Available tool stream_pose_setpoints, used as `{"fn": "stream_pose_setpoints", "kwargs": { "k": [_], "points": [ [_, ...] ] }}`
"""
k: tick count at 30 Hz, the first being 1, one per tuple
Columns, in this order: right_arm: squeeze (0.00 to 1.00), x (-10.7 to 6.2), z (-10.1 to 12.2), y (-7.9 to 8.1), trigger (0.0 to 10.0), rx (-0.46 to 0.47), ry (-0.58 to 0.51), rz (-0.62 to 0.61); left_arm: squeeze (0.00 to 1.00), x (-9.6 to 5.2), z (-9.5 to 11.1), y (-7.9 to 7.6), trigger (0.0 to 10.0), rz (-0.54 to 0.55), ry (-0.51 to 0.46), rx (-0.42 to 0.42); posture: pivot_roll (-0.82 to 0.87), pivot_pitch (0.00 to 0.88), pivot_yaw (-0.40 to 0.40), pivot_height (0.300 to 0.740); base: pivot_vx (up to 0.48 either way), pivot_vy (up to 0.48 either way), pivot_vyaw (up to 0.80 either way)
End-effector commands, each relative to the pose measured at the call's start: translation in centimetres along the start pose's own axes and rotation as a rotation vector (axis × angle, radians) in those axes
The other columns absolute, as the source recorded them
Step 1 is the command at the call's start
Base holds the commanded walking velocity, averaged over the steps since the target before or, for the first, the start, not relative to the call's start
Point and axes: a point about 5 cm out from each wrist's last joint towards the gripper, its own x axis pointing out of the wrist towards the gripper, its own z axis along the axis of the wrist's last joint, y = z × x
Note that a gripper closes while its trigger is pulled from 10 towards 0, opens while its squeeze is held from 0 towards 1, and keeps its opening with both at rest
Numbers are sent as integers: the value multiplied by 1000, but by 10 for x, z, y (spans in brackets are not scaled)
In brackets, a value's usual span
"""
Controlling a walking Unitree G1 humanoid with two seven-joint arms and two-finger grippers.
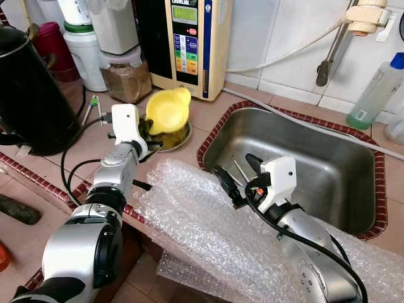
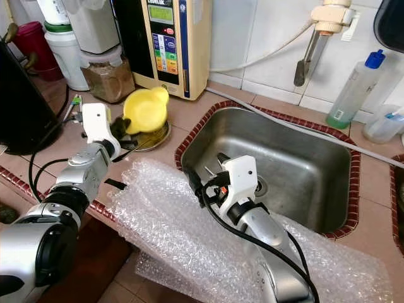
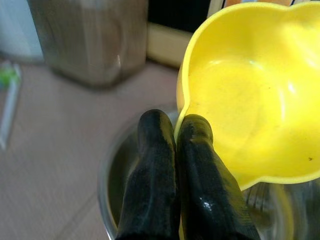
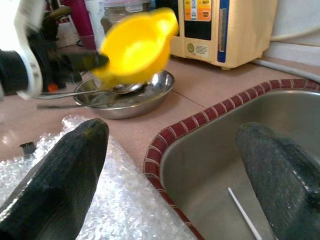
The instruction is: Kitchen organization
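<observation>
One thin pinch on the rim is all that holds the yellow bowl (image 1: 168,110) up: the left claw (image 3: 175,150) has its two fingers squeezed together on the bowl's edge, and the bowl hangs tilted above the small steel dish (image 4: 127,97) on the worktop (image 1: 208,113). That is the risk, I'd say. With a grip at the very lip, the bowl could swivel or slip out and clatter onto the dish and the spoon (image 4: 87,93) lying in it. Any liquid left inside would tip out too, though none is visible.

The right claw (image 4: 170,175) hovers at the near edge of the sink (image 1: 328,158), fingers spread wide and holding nothing, with bubble wrap (image 1: 208,233) bunched under it over the worktop's front edge.

There is plenty crowding the left arm. A jar of brown stuff (image 1: 126,77) and a cream water machine (image 1: 192,44) stand just behind the bowl. A black pot (image 1: 31,95) sits on the left, and a black cable (image 1: 72,148) trails across the surface. A careless swing could knock any of them.
</observation>
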Motion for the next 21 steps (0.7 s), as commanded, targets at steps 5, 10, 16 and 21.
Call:
{"fn": "stream_pose_setpoints", "kwargs": {
  "k": [5,10,16,21],
  "points": [
    [0,1,3,-2,10000,33,-36,-16,0,-2,14,-15,0,-73,-146,107,-67,35,66,740,0,0,0],
    [0,5,10,-6,10000,52,-85,-62,0,-6,17,-34,0,-156,-231,151,-65,36,70,740,0,0,0],
    [0,9,21,-14,10000,155,-162,-145,0,-19,2,-73,0,-351,-261,193,-66,38,73,740,0,0,0],
    [0,13,23,-19,10000,196,-184,-188,0,-30,-5,-99,0,-462,-277,170,-66,39,73,740,0,0,0]
  ]
}}
